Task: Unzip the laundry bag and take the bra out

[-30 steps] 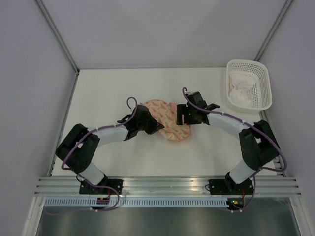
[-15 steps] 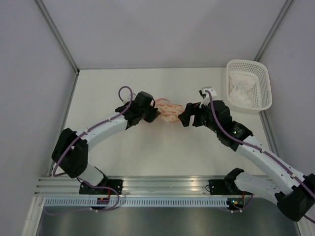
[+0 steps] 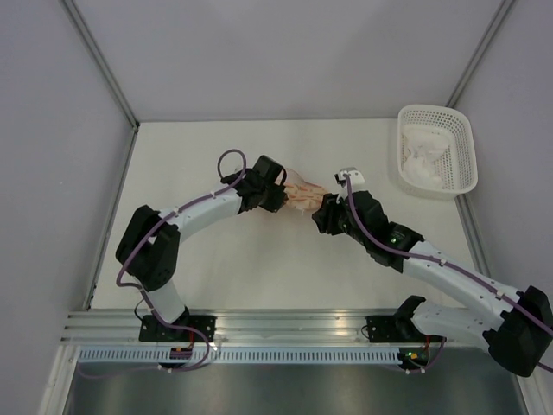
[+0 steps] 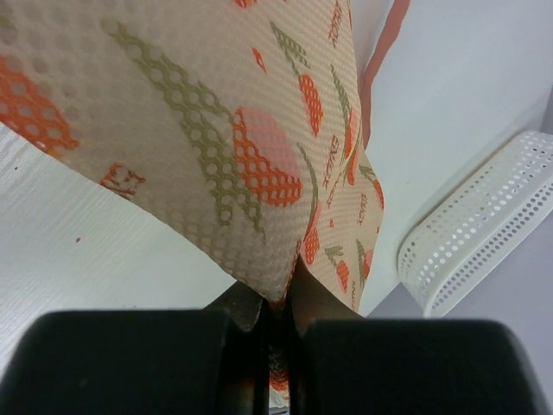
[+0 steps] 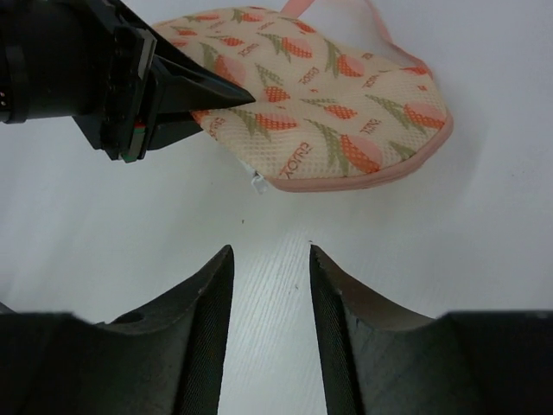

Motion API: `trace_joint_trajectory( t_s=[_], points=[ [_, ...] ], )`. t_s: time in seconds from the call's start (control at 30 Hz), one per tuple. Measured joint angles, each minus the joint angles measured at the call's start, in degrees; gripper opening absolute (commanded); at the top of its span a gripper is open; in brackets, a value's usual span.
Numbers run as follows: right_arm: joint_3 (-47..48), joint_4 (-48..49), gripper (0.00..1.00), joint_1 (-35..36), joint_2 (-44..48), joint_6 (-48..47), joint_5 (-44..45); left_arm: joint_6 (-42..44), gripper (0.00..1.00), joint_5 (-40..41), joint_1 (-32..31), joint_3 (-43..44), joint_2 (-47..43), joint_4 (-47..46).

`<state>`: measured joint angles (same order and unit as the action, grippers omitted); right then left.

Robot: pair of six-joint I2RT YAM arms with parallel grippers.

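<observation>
White table; laundry bag edge hidden inside left gripper

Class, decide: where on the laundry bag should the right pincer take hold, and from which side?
Probably the small pale tab on the trimmed edge of the laundry bag, straight ahead of the right pincer: it sticks out free, facing the open jaws.

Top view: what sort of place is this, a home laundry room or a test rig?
Probably a lab test cell: a bare white table, blank panel walls, an aluminium mounting rail, with only a laundry bag and basket as props.
</observation>
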<state>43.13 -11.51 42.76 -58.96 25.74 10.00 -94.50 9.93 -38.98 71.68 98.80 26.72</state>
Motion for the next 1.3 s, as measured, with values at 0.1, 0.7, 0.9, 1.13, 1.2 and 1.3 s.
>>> trace_joint_trajectory(
  t_s=[0.1,0.7,0.9,1.13,1.2,1.3],
  points=[
    [-0.81,2.60,0.38,0.87,-2.49,0.57,-0.11,-0.61,0.02,-0.04,-0.02,0.33,0.15,0.83],
    [-2.56,13.00,0.55,3.15,-13.25,-0.52,2.10,-1.29,0.02,-6.10,0.55,3.34,2.95,1.05],
    [-2.56,14.36,0.37,3.15,-16.72,-1.97,6.56,-1.29,0.02,-7.63,0.66,3.37,2.95,1.05],
    [-2.56,15.78,0.39,3.15,-16.92,-2.14,9.35,-1.29,0.02,-9.03,0.66,3.37,2.97,1.01],
    [-2.54,15.85,0.39,3.15,-16.92,-2.19,9.42,-1.29,0.02,-9.14,0.66,3.37,3.19,0.94],
    [-2.54,15.87,0.39,3.15,-16.92,-2.21,9.51,-1.29,0.02,-9.90,0.66,3.37,4.02,0.68]
  ],
)
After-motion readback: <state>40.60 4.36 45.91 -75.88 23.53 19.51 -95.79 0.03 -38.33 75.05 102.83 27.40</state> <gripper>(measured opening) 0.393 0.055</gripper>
